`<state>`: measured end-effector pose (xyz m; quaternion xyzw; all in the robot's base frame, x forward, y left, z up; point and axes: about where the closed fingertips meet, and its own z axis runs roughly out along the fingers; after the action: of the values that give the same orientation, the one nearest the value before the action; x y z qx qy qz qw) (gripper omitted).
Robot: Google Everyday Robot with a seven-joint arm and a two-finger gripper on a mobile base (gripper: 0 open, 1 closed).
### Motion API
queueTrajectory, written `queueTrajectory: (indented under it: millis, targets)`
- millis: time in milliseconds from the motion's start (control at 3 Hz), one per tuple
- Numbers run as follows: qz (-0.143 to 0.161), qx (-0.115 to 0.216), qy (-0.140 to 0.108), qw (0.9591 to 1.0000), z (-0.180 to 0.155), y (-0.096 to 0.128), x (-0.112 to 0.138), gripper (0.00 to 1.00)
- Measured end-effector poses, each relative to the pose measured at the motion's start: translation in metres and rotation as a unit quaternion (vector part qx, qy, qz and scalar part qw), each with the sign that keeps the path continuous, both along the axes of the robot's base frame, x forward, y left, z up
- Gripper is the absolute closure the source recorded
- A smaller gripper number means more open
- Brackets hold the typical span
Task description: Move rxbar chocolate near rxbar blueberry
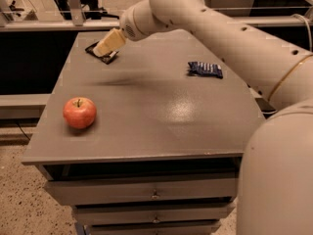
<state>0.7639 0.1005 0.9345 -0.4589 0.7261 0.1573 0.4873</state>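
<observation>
The rxbar chocolate [108, 57], a small flat dark wrapper, lies at the far left of the grey table [146, 116]; part of it is hidden behind my gripper. My gripper [106, 45], with pale fingers, hangs right over the chocolate bar, well above it. The rxbar blueberry [205, 69], a dark-blue wrapper with white lettering, lies at the far right of the table, well apart from the chocolate bar.
A red apple [79, 112] stands near the table's front left. Drawers [146, 192] sit under the tabletop. My arm [234, 38] reaches across the back right of the table. A metal rail and frame [73, 9] run behind the table.
</observation>
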Motion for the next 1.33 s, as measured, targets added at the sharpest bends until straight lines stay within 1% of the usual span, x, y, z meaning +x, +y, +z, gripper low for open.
queueTrajectory:
  millis: [333, 667, 1333]
  targets:
    - [-0.007, -0.018, 0.004, 0.9998, -0.024, 0.028, 0.026, 0.0]
    - [-0.005, -0.025, 0.014, 0.9996, -0.04, 0.043, 0.039, 0.0]
    - [0.008, -0.011, 0.051, 0.9986, -0.065, 0.065, 0.052, 0.0]
